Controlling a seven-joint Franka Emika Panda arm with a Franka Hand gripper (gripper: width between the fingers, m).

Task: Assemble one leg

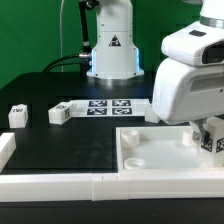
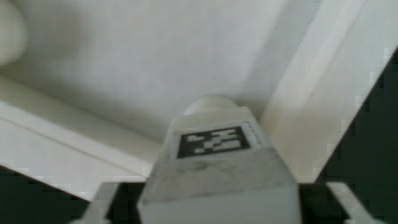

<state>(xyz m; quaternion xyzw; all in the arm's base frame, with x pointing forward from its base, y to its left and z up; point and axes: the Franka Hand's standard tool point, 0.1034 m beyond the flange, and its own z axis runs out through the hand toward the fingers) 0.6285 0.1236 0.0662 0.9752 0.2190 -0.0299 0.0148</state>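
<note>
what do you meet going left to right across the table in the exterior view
loose leg near the left edge → second loose leg → the marker board → the white tray → the leg in the gripper

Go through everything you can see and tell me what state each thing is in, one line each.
Tool: closing on the leg, over the tray.
Leg: upright in the tool, tag facing the wrist camera, tip near the tray's inside corner; contact unclear.
Tray: lying flat, open side up.
Two loose legs: resting apart on the black table, untouched.
Marker board: flat on the table.
</note>
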